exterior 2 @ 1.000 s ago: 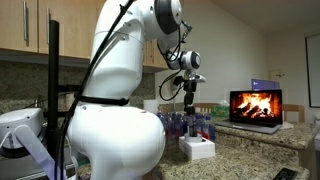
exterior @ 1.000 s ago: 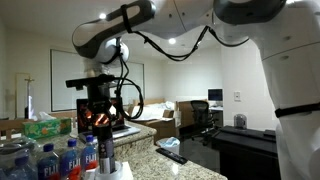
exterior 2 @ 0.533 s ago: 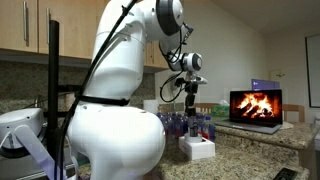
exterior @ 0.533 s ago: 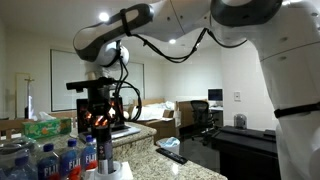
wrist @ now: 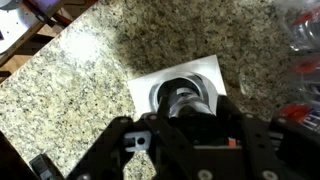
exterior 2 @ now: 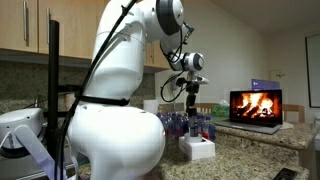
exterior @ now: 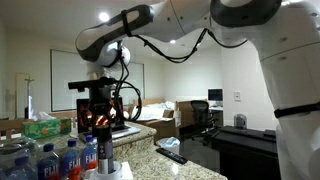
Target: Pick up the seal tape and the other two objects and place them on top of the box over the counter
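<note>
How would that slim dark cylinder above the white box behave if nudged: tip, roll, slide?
Stood upright, it probably tips easily: seen end-on, the slim dark cylinder has a narrow footprint compared with the white box. Laid down, it would likely roll, since its end is round. Its shiny, metallic-looking surface suggests it is stiff and perhaps slippery to grip.

Both exterior views sit low, near counter level, facing the box from different sides. Wrist view looks straight down, close above it.
</note>
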Motion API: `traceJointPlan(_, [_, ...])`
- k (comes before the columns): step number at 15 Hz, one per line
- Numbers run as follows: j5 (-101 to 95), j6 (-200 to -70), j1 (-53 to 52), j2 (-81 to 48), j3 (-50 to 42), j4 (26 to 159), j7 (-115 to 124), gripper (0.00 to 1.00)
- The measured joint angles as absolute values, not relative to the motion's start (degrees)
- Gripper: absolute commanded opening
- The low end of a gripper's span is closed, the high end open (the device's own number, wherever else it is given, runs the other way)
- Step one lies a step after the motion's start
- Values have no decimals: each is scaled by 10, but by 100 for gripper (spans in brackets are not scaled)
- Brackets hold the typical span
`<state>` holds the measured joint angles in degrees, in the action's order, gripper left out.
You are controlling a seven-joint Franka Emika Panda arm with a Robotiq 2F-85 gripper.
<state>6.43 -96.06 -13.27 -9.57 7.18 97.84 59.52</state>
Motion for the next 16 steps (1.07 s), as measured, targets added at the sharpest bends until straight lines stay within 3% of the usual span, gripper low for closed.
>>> traceJointPlan(6, [65, -961, -130, -96, 71, 978, 595, 26])
traceJointPlan(7, [66, -961, -130, -96, 71, 978, 595, 76])
traceJointPlan(12, [74, -961, -129, -96, 70, 978, 595, 100])
traceJointPlan(16, [78, -961, -129, -96, 69, 978, 595, 100])
